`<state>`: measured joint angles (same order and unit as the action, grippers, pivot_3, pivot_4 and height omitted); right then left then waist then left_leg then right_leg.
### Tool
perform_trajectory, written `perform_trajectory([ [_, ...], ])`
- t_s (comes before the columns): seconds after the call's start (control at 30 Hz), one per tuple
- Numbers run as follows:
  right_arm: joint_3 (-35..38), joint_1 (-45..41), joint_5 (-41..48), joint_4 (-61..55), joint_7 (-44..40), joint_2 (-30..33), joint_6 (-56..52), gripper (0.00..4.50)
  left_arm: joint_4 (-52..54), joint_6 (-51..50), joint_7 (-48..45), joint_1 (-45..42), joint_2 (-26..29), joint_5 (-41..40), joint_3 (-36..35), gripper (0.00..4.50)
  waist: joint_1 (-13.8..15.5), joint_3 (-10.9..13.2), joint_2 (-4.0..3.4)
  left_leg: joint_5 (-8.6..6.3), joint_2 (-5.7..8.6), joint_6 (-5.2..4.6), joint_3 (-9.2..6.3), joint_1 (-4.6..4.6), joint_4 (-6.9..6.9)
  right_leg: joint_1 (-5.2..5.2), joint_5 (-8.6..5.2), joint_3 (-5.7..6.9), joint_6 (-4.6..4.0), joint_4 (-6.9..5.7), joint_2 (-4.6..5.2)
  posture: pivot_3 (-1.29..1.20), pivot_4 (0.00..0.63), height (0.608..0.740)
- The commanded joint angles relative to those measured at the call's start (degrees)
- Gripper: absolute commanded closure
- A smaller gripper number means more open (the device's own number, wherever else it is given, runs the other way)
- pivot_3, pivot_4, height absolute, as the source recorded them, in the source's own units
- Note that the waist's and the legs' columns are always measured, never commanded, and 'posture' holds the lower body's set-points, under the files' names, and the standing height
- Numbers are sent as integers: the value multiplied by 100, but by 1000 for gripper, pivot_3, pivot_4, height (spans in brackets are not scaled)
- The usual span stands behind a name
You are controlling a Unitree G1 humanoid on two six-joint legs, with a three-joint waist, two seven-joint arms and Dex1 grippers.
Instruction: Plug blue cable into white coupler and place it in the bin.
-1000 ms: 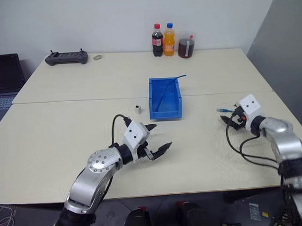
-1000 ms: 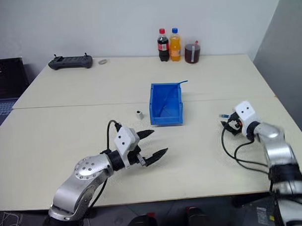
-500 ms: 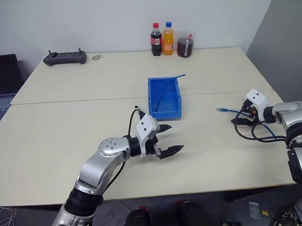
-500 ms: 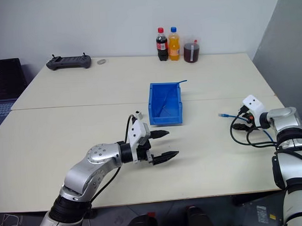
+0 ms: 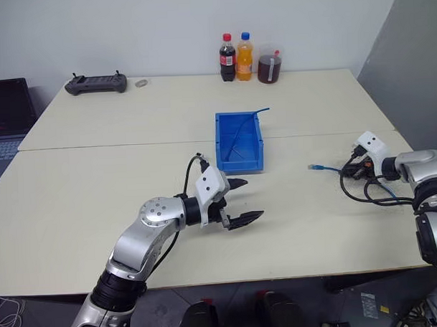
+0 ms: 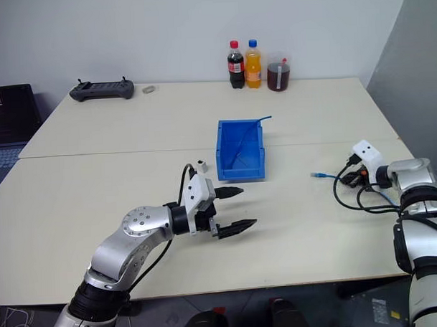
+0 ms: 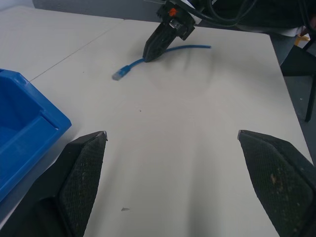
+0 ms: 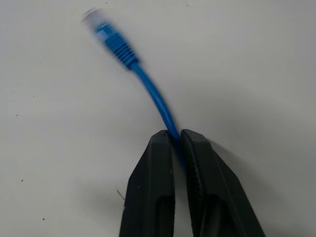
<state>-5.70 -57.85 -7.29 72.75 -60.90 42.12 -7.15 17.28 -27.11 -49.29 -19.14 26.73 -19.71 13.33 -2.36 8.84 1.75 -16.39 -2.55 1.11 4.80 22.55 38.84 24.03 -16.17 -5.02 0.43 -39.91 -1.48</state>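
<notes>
The blue cable [image 5: 326,167] lies on the table at the right, its clear plug [image 8: 96,22] pointing toward the bin. My right gripper [image 5: 348,172] is shut on the cable a short way behind the plug, and its fingers [image 8: 158,187] pinch the cord. The blue bin [image 5: 219,142] stands mid-table with a second thin blue cable [image 5: 260,112] sticking out of it. The white coupler [image 6: 202,165] stands on the table just left of the bin's front corner. My left gripper [image 5: 253,198] hovers open and empty in front of the bin, pointing toward the right gripper [image 7: 153,49].
Two bottles [image 5: 228,58] and a cup of dark drink [image 5: 269,65] stand at the far edge. A black controller [image 5: 95,83] lies at the far left, with a laptop [image 5: 1,121] beside the table. Black cables [image 5: 370,190] loop by my right wrist.
My right gripper has shut on the blue cable, and the plug has slid a little toward the bin. The left gripper stays open in much the same place.
</notes>
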Motion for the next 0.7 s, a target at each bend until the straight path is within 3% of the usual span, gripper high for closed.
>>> perform_trajectory([
  [0.03, 2, 131, -32, -105, -268, 107, 44, 4476, 124, 115, -104, -84, -20, -34, 54, 0, 1, 0, 0, 0, 0, 0, 0, 0, 0, 0, 0, 0, 0, 0, 0, 0, 150, 740],
  [0.2, -42, 175, 135, -713, -1078, 3, 68, 4476, 314, 161, -190, 36, 91, -38, 8, 0, 0, 0, 0, 0, 0, -1, -1, 0, 0, 0, 0, 1, 0, 0, 0, 0, 150, 740],
  [0.4, -293, 1087, 1012, -4326, -2337, -320, -1385, 4476, 1488, -43, 332, 1233, 377, -317, -824, 0, -109, 6, -18, -1, -7, -1, -9, 0, -5, 4, 0, -1, 0, -8, -5, 0, 150, 740],
  [0.53, -711, 1390, 1132, -5807, -1908, -945, -2060, 4476, 2396, 94, 811, 2909, 386, -242, -1286, 0, -118, 5, -20, -9, -11, -6, -21, 4, -10, 8, -2, 5, -1, -6, -3, 0, 150, 740],
  [0.7, -1412, 1345, 921, -6096, -1229, -1937, -2188, 4476, 2785, 157, 1968, 4789, -389, -91, -1775, 0, -61, 5, -9, -13, 0, -13, -35, 5, 0, 4, -1, 23, 0, -6, 14, 0, 150, 740],
])
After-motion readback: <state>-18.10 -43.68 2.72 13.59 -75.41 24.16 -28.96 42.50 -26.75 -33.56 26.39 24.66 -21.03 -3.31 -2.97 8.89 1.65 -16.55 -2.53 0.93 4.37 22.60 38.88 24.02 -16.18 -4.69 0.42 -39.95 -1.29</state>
